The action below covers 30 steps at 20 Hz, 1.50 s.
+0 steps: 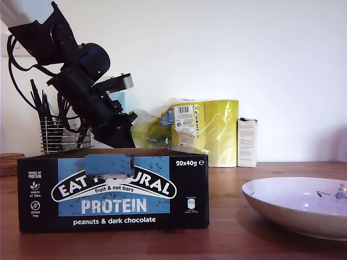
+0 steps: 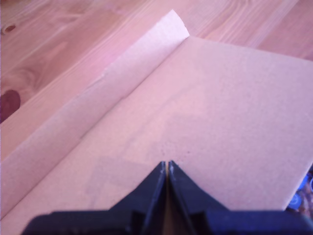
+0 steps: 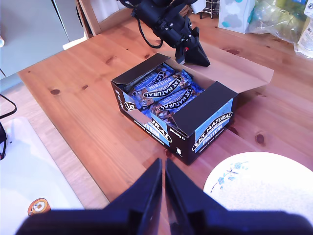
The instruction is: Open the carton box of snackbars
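Observation:
The carton box of snackbars stands at the exterior view's left, black with a blue front panel. It is open: wrapped bars show inside, and its brown lid lies folded back flat on the table behind it. My first gripper is shut, its tips down at the lid's underside; in the exterior view it dips behind the box's back rim. Whether it pinches the cardboard I cannot tell. My second gripper is shut on nothing, high above the table on the box's front side.
A white patterned plate sits at the exterior view's right, close to the box's corner. Behind stand a yellow package, a small white carton, a wire utensil holder and a tissue box. The table is wood.

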Tool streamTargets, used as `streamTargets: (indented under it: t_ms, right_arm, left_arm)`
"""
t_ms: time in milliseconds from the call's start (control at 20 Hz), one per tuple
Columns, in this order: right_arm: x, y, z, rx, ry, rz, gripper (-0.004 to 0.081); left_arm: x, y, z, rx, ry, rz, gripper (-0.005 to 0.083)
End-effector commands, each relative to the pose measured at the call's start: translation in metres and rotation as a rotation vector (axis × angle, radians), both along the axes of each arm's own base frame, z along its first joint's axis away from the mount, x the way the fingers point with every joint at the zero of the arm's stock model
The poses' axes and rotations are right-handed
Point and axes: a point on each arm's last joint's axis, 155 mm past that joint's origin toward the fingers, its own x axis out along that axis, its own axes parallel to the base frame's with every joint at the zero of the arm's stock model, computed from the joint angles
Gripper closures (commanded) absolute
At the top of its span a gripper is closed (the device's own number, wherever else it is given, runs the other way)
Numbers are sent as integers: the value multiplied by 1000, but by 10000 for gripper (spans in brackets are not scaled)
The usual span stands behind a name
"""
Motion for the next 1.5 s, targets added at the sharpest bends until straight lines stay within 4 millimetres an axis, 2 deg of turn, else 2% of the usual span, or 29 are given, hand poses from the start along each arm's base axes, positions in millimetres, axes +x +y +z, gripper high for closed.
streamTargets:
  t_ms: [0,150,350,500,650,850,1000,1200,1350,1450]
  right_arm:
    - [0,1,-3,-2,-2,6,783]
    - [5,-2,-5,-20,-7,-20,783]
    - [15,-1,5,-13,-61,-33,783]
    - [20,1,18,17,-108,-38,783]
    - [28,4,30,60,-161,-54,783]
    - [38,10,24,108,-162,-74,783]
    - [43,2,27,144,-191,-137,783]
    - [33,-13,19,145,-187,-178,783]
    - [22,-26,12,142,-169,-214,783]
    - [15,-33,9,137,-170,-226,783]
  left_arm:
    - [-10,-3,-14,5,53,-6,795]
    - [-24,-9,25,-54,45,-29,795]
    - [-53,-13,61,-83,6,-80,795]
    - [-76,-5,71,-114,-36,-71,795]
    - [-101,11,80,-177,-112,-28,795]
    - [-141,35,104,-299,-253,57,795]
    - [-170,55,106,-340,-299,120,795]
    - [-201,71,112,-421,-321,169,795]
    - [-223,82,113,-420,-311,185,795]
    - [-236,87,121,-466,-298,211,795]
